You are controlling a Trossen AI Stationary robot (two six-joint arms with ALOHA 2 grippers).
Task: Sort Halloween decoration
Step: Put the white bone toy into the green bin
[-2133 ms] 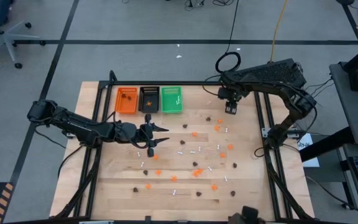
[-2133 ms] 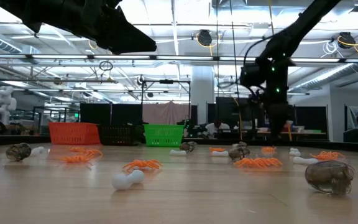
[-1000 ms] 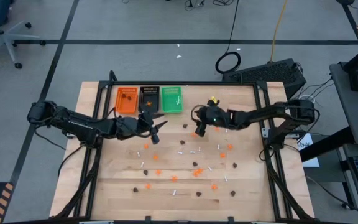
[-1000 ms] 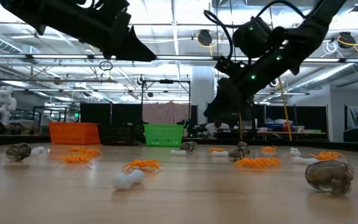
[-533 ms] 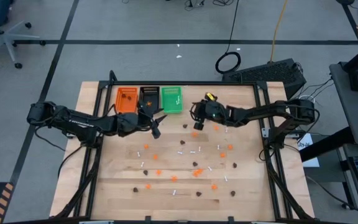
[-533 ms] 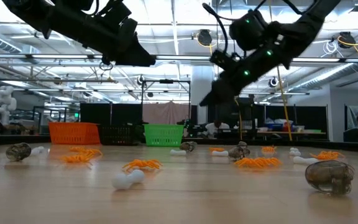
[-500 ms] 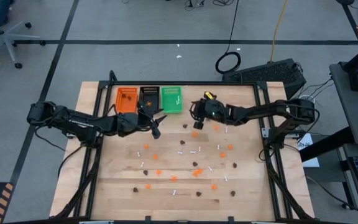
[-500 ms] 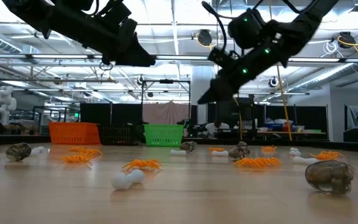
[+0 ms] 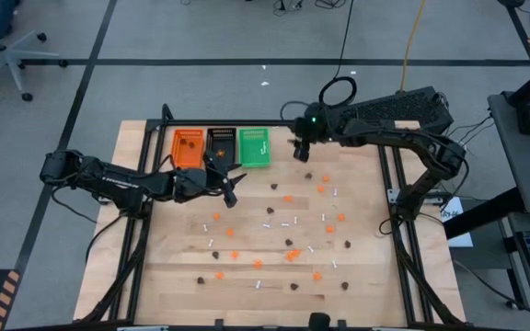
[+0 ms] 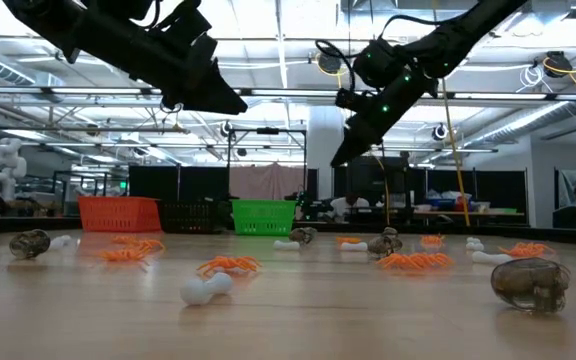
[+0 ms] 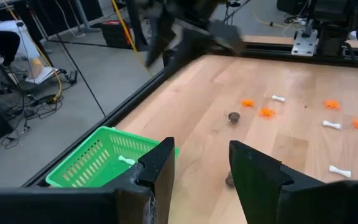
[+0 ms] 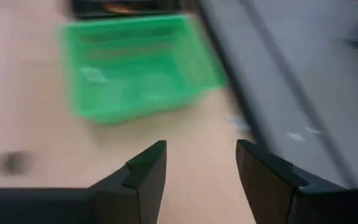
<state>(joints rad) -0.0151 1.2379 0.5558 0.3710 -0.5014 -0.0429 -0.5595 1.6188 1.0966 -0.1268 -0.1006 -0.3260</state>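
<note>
Pale wooden table, planked grain. Far left: slotted plastic trays, orange, black, green holding white stick. Left gripper beside black tray, fingers apart, empty; right gripper right of green tray, likewise. Halloween decoration scattered mid-table.

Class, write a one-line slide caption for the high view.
Two arms hover near three trays above scattered orange, brown and white trinkets on a wooden table.
</note>
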